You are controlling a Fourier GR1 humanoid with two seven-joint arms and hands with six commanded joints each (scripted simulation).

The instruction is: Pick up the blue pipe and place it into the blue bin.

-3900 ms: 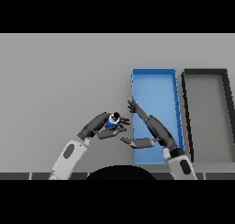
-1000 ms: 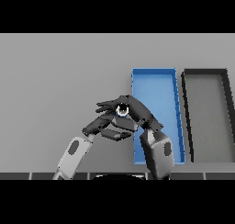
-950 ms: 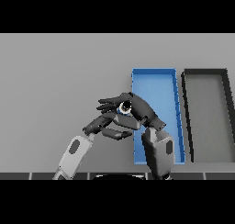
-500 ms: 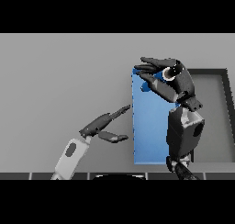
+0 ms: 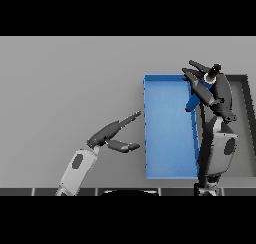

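Note:
The blue pipe [image 5: 191,102] hangs over the right wall of the blue bin [image 5: 167,138], near its far end. It sits just under the palm of my right hand [image 5: 206,88]. That hand is raised above the bin's far right corner with its fingers pointing to the upper left, curled round the pipe. A pale bit shows by the palm; I cannot tell if it belongs to the pipe. My left hand [image 5: 107,135] rests low over the table to the left of the bin, open, holding nothing.
A dark grey bin [image 5: 247,79] stands right of the blue bin, mostly hidden behind my right arm [image 5: 220,148]. Grey table [image 5: 65,83] stretches to the left and far side.
My right hand took the pipe from beside the left hand, carried it right and away over the blue bin, and still grips it. The left hand drew back and opened.

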